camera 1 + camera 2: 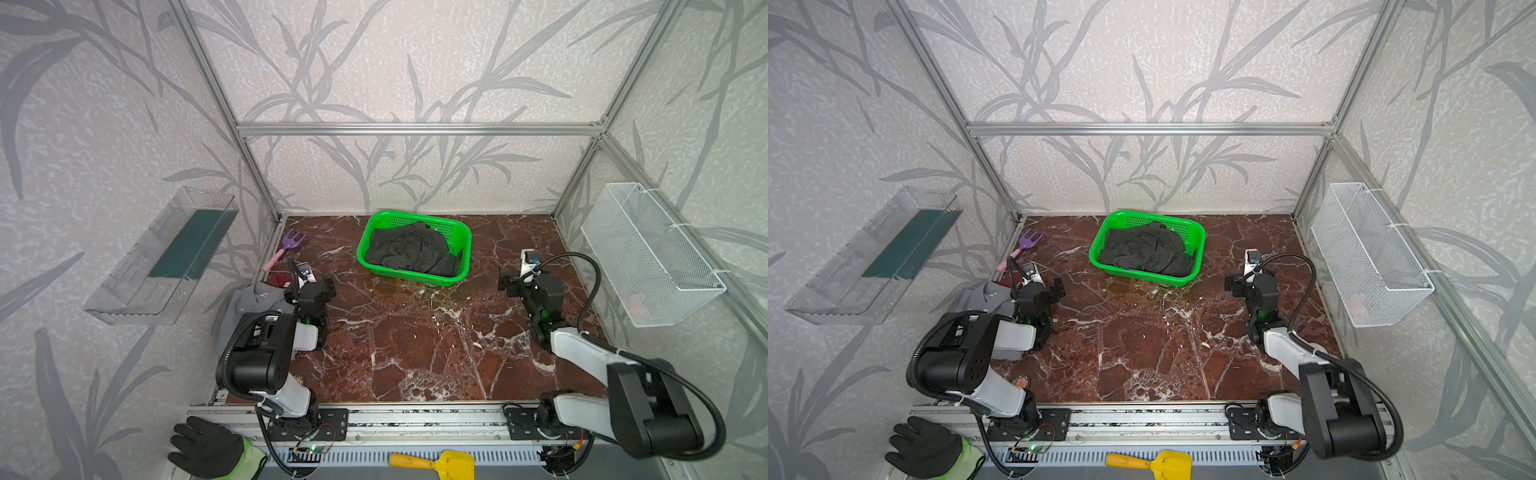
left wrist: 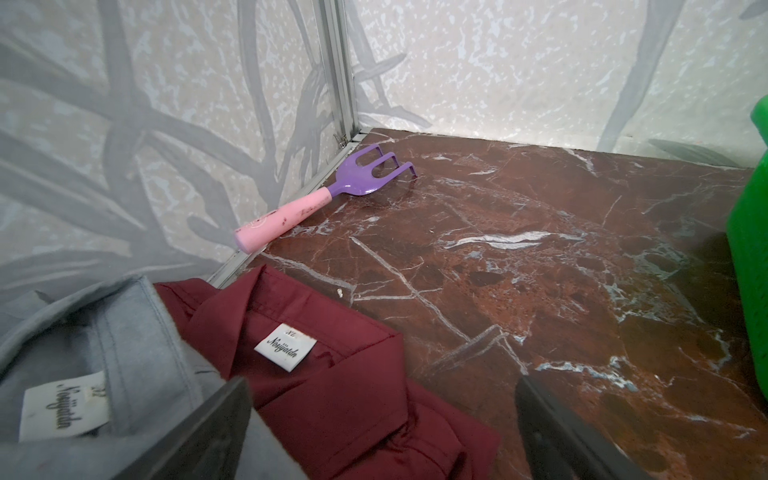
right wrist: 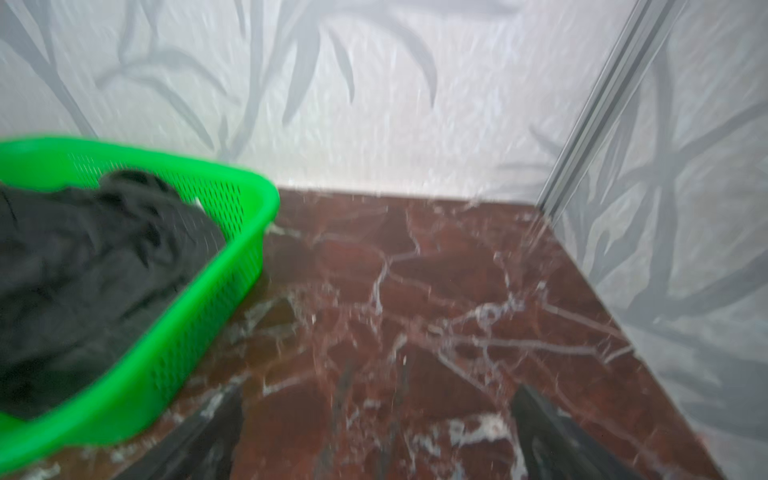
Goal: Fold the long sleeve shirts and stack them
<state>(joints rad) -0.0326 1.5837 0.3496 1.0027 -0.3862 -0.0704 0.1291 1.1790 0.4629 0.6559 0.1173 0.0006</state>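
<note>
The green basket (image 1: 415, 277) sits toward the back of the marble-patterned worktop (image 1: 415, 340), and the dark charcoal shirt (image 1: 409, 249) lies crumpled inside it, bunched up to about rim height. On the right wall I have a white wire basket (image 1: 648, 257) with something pale near its bottom that I cannot make out. On the left wall a clear plastic shelf (image 1: 158, 257) holds a flat dark green strip.

My left arm is folded back tight at the left edge, its left gripper (image 2: 380, 388) low over the other two shirts, jaws spread with nothing between them. One finger hangs over the grey shirt (image 2: 124, 332); I cannot tell if it touches. My right arm reaches forward on the right side, and the right gripper (image 3: 378, 390) is just beside the green basket above bare worktop, jaws spread and empty, though that wrist view is blurred.

The grey shirt and the dark red shirt (image 2: 332, 395) lie against the left wall, collars and white neck labels facing up, the grey one overlapping the red. A purple toy rake (image 2: 365, 178) with a pink handle lies near them in the back left corner.
</note>
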